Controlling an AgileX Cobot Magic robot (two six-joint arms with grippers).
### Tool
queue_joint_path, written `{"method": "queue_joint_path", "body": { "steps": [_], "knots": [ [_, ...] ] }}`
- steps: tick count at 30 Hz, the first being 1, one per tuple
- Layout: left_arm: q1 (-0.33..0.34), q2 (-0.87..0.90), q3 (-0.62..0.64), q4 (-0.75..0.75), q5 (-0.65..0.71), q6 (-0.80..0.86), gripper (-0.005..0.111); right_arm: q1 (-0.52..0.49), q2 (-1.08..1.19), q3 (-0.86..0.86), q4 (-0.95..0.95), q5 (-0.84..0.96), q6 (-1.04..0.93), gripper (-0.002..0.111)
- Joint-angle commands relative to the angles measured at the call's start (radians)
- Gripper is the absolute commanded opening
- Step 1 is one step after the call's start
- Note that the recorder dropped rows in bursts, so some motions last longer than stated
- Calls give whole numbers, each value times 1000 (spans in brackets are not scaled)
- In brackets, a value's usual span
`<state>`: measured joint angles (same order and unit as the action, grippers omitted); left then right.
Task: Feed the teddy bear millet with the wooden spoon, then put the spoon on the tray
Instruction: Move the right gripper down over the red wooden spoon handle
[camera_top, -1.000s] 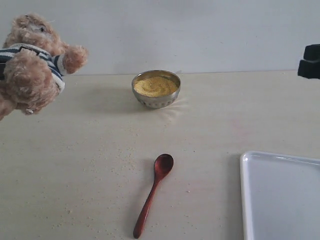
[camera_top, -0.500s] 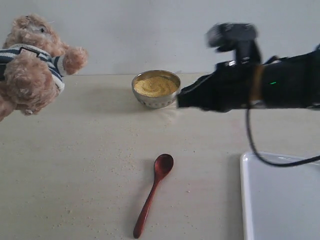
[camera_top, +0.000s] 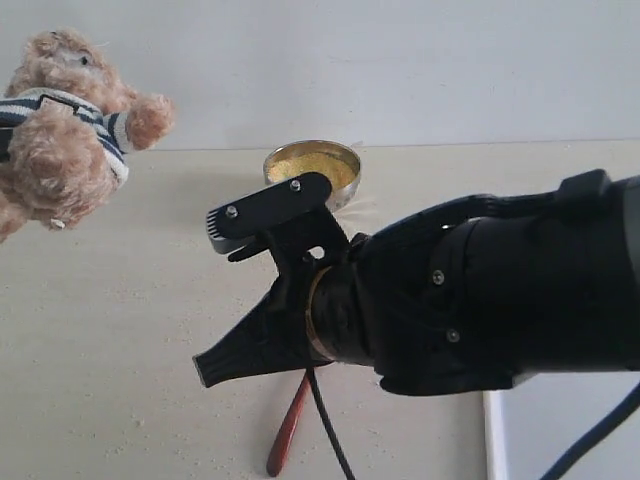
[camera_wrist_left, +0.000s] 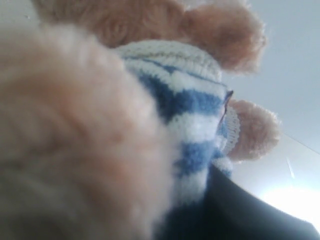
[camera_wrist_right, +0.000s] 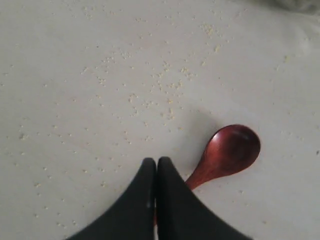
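The teddy bear is held up at the far left, above the table. In the left wrist view its striped shirt fills the middle of the frame, pressed against one dark finger of my left gripper. The wooden spoon lies on the table, its handle running under my right gripper. That gripper is shut with its tips together, well above the spoon and holding nothing. Millet fills the metal bowl at the back. A part of the tray shows at the lower right.
Stray grains lie scattered on the table around the spoon. My right arm spans the middle of the exterior view and hides the spoon's bowl and the back part of the tray. A black cable hangs beside the spoon's handle.
My right arm has swung in from the right edge, passed in front of the metal bowl and come down over the spoon. The bear and the spoon have not moved.
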<state>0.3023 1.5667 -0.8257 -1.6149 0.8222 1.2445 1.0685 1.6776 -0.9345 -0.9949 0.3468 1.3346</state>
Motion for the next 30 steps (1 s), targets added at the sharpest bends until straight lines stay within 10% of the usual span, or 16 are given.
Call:
{"method": "queue_joint_path", "body": {
  "steps": [1,8,16,30],
  "knots": [
    [3,-7,2,-12,15,7,5,3,4,-5,148,-2,12,2],
    [3,-7,2,-12,17,7,5,11,72,-5,202,-87,-59,9],
    [3,-7,2,-14,19,7,5,11,109,-5,282,49,-71,88],
    [3,-7,2,-19,15,20,5,11,129,-5,299,13,-81,85]
  ]
}}
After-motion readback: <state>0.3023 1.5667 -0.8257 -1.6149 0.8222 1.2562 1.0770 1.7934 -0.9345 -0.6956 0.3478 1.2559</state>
